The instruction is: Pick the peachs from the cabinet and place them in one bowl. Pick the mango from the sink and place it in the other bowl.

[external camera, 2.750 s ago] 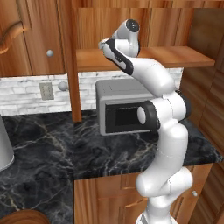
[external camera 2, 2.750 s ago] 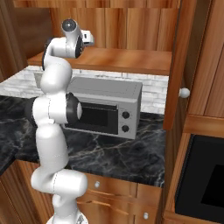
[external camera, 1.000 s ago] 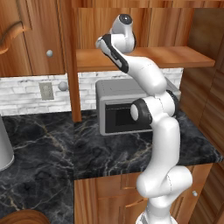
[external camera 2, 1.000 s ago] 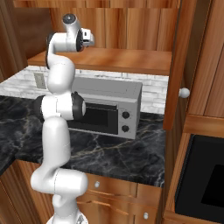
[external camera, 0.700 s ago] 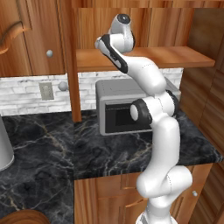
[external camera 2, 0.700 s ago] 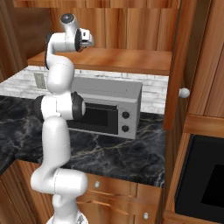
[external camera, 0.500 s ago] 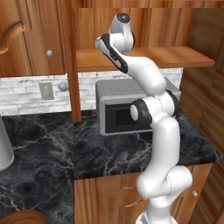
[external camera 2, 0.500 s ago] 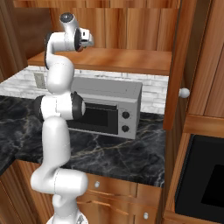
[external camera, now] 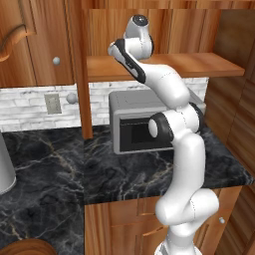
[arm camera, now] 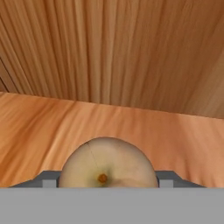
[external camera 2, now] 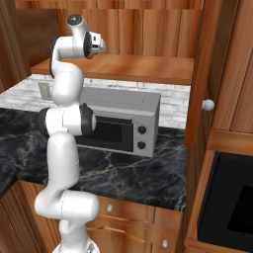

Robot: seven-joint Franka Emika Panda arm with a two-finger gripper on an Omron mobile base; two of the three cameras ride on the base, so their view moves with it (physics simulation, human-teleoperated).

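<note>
One peach [arm camera: 108, 162] is sitting right at your gripper [arm camera: 108, 181] on the cabinet [external camera: 164, 64] shelf, its pale blushed side and stem dimple facing the hand camera. You are looking at it squeezed between the two grey finger tips, which are pressing its left and right flanks, so I am judging that the gripper is closing on the peach and gripping it. The fruit appears to be resting on the plank, not lifted yet. From the base cameras, your arm is reaching up over the microwave [external camera 2: 118, 126] on the marble bench [external camera: 60, 169], the hand tucked in above the shelf's left part. You are early in the job: as I read it, no fruit is bowled yet. At the near left edge, a dark wooden bowl [external camera: 25, 247] is peeking in. No writing or brand is readable anywhere.
</note>
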